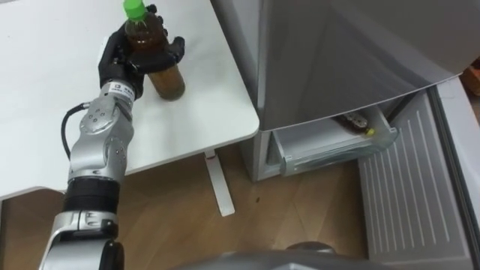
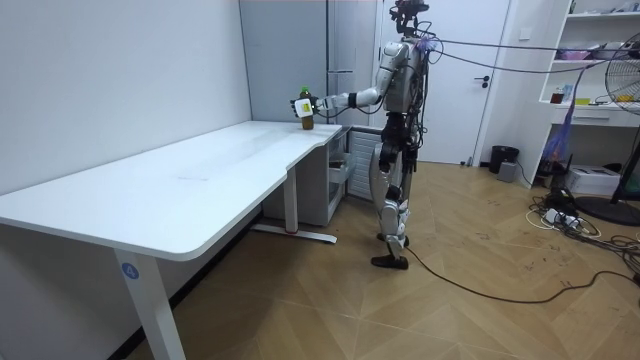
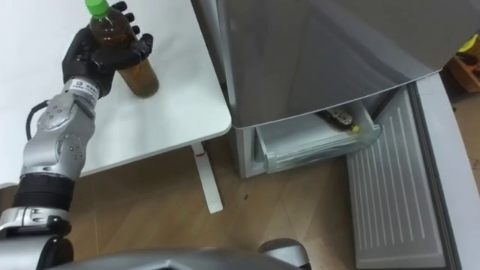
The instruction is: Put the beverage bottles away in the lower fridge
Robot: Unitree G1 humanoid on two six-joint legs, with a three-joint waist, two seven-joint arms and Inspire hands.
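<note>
A brown drink bottle (image 1: 161,71) with a green cap stands upright at the far right part of the white table (image 1: 52,112). My left hand (image 1: 112,56) is open round its upper body, fingertips sticking out past it; whether its base rests on the table I cannot tell. The room view has the same bottle (image 2: 304,110) at the table's far end, at the end of my outstretched left arm. To the right, the grey fridge (image 1: 337,52) has its lower drawer (image 1: 330,146) pulled out. Another bottle (image 1: 355,122) lies in the drawer.
The lower fridge door (image 1: 412,187) is swung open to the right, its ribbed inner face up. Wooden floor lies between the table's leg (image 1: 219,184) and the fridge. I stand in front of the fridge at the table's end.
</note>
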